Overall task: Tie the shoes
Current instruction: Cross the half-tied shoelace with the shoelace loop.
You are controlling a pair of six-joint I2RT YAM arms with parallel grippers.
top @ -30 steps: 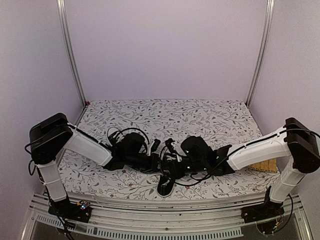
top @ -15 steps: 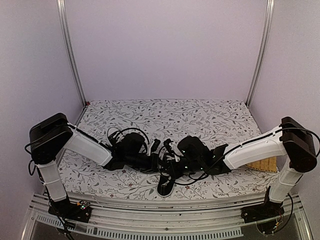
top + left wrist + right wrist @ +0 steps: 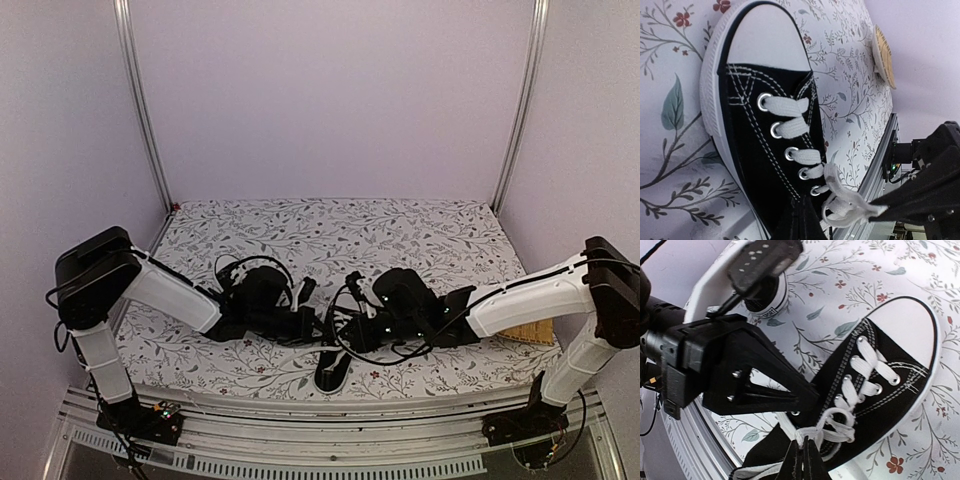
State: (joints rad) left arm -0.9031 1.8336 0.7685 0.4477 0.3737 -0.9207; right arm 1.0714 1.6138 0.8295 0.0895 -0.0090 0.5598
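Sneaker (image 3: 750, 165), small black canvas low-top with white toe cap, lies on floral table cover (image 3: 430, 230). Right gripper (image 3: 802, 445) at its tongue end pinches white lace (image 3: 835, 432). Left gripper (image 3: 807, 396) alongside is clenched, hold unclear. Eyelets laced; no finished bow, so knot left to do.

Left arm (image 3: 170, 290) and right arm (image 3: 520, 300) stretch inward; left pincer (image 3: 799, 222) and right pincer (image 3: 802, 460) pinched tight, seemingly close.

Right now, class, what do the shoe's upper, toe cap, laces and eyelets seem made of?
The upper looks like matte black canvas: woven look, white stitching. The toe cap is probably smooth white rubber, with a ribbed rim. The laces look like flat woven fabric. The eyelets seem metal: silvery shine.
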